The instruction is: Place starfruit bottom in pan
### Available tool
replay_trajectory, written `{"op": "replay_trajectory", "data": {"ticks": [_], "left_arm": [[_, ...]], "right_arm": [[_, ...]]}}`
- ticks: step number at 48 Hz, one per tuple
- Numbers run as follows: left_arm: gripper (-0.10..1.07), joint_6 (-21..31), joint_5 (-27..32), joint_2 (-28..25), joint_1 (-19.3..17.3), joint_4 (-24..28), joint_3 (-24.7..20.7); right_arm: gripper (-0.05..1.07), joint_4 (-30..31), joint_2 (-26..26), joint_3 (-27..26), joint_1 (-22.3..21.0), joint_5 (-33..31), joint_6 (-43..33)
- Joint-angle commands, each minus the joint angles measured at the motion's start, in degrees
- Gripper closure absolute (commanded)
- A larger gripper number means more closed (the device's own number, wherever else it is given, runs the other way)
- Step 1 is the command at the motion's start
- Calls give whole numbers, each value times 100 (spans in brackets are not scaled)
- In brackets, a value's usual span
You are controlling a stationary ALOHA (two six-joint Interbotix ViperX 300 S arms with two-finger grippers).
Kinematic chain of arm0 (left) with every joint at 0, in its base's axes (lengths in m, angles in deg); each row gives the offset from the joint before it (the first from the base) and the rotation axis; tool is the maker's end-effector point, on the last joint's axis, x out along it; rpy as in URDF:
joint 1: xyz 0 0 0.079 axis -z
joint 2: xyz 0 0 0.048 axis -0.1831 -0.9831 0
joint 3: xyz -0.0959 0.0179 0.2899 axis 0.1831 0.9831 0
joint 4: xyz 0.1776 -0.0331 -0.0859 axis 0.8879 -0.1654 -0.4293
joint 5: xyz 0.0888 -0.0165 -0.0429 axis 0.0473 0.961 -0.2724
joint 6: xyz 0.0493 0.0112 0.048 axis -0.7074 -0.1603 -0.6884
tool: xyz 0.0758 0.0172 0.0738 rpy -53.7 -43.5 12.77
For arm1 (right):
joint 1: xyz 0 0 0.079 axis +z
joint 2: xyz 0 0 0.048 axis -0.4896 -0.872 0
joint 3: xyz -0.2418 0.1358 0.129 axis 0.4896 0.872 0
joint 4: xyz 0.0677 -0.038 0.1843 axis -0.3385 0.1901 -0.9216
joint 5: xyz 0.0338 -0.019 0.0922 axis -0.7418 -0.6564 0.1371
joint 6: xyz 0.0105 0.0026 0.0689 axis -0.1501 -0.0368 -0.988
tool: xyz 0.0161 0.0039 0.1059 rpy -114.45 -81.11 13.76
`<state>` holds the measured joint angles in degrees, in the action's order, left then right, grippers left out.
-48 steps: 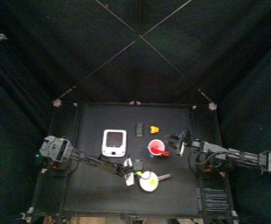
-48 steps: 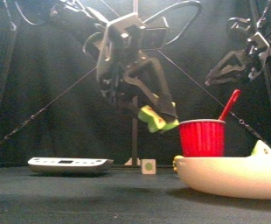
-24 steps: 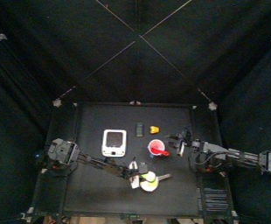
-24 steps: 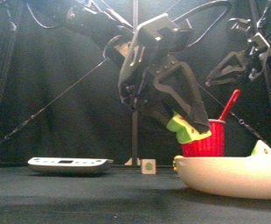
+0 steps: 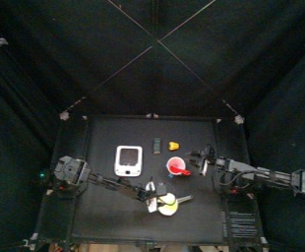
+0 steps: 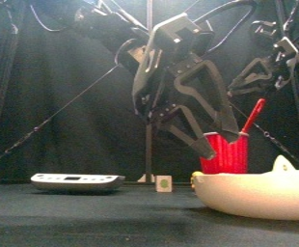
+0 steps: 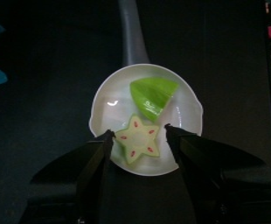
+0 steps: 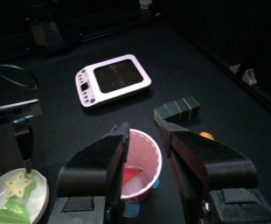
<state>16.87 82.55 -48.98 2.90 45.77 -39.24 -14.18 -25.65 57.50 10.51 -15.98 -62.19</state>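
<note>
The cream pan (image 7: 107,89) stands near the table's front (image 5: 170,205) and looms large at the front view's lower right (image 6: 256,193). In it lie a star-shaped yellow-green starfruit piece (image 7: 138,140) and a green wedge (image 7: 153,92). My left gripper (image 7: 141,133) hangs just over the pan (image 6: 210,145), jaws open on either side of the star piece. In the front view the piece is hidden behind the pan's rim. My right gripper (image 8: 149,131) is open and hovers above the red cup (image 8: 138,171), at right of it in the top view (image 5: 202,162).
The red cup (image 5: 179,167) holds a red stick (image 6: 253,114) and stands just behind the pan. A white rectangular device (image 5: 129,159) lies at the left. A dark green block (image 8: 179,111) and a small orange piece (image 5: 176,146) lie towards the back.
My left gripper carried the yellow-green piece rightwards and down over the pan. The piece has left the jaws and lies in the pan. The right arm has not moved.
</note>
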Motion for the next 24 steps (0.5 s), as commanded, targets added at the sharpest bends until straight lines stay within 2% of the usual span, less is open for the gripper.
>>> {"op": "replay_trajectory", "data": {"ticks": [1, 24], "left_arm": [[11, 9, 35, 70, -18, 0, -158], [11, 18, 62, 70, -35, 9, -158]], "right_arm": [[29, 0, -35, -53, -9, 18, 9], [29, 0, -35, -53, -9, 0, 0]]}}
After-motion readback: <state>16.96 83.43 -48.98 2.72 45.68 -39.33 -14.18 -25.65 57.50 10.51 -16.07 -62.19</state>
